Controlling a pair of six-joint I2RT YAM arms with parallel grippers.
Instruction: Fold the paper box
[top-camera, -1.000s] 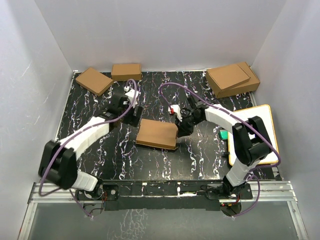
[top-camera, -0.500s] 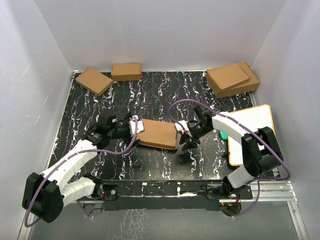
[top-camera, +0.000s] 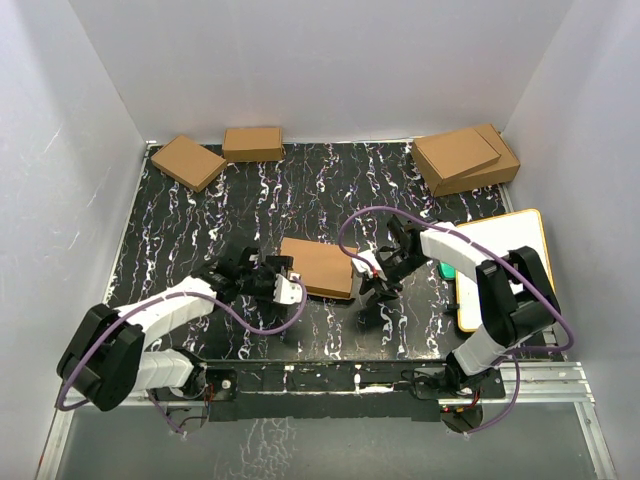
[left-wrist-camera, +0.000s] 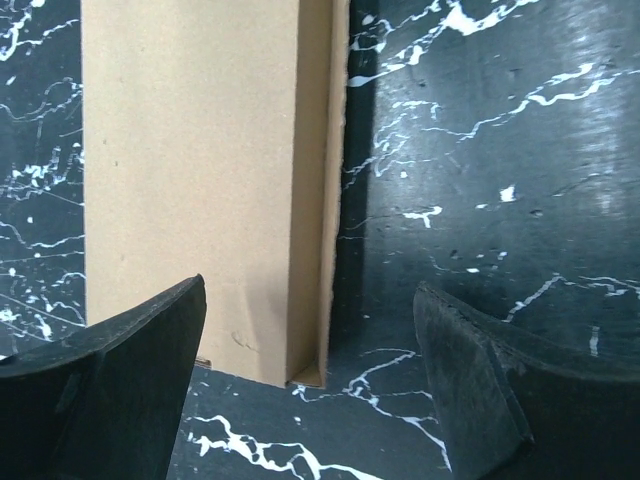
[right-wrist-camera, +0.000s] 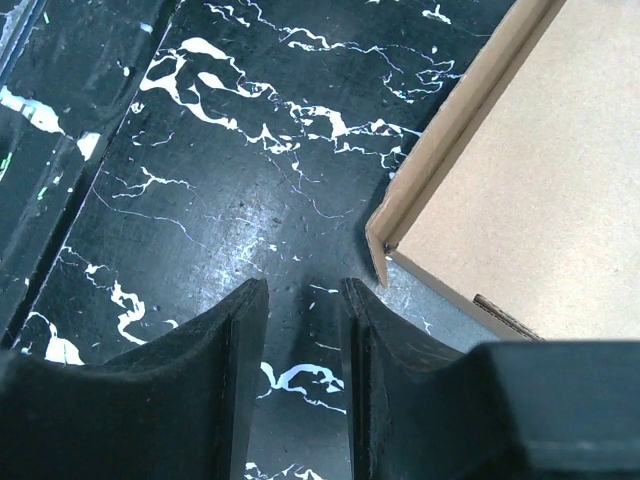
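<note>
The paper box (top-camera: 320, 266) lies flat and closed in the middle of the black marbled table. My left gripper (top-camera: 284, 282) sits at its near left corner, jaws wide open. In the left wrist view the box (left-wrist-camera: 190, 170) fills the upper left, and its corner shows between the fingers (left-wrist-camera: 120, 390) of that gripper (left-wrist-camera: 310, 292) without being pinched. My right gripper (top-camera: 371, 277) hovers just off the box's right edge. Seen from the right wrist, this gripper (right-wrist-camera: 298, 298) is narrowly open over bare table, with the box's corner (right-wrist-camera: 500, 190) to its right.
Two small brown boxes (top-camera: 188, 161) (top-camera: 252, 143) lie at the back left. Two larger stacked boxes (top-camera: 465, 158) sit at the back right. A white board with an orange rim (top-camera: 505, 250) and a green object (top-camera: 447, 269) lie at the right. White walls enclose the table.
My left arm has swung toward the near side, bringing its gripper to the box's near left corner. My right gripper has parted its jaws slightly and moved beside the box's right edge.
</note>
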